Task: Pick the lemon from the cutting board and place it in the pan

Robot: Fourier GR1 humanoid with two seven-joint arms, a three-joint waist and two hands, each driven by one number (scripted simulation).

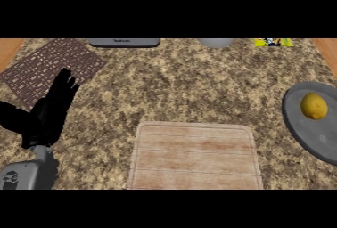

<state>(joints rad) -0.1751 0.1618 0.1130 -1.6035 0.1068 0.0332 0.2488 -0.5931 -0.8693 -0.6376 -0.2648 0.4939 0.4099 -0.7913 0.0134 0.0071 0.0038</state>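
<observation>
A yellow lemon (314, 106) lies inside the grey pan (309, 133) at the right edge of the head view. The wooden cutting board (194, 156) sits at the lower centre with nothing on it. My left hand (51, 111) shows at the left, fingers straight and pointing up, open and holding nothing, well away from the board and the pan. My right hand does not show in this view.
A dark brown patterned mat (49, 69) lies at the upper left, partly behind my left hand. Along the far edge stand a grey appliance (124, 42), a grey rounded vessel (216, 42) and a yellow packet (273, 42).
</observation>
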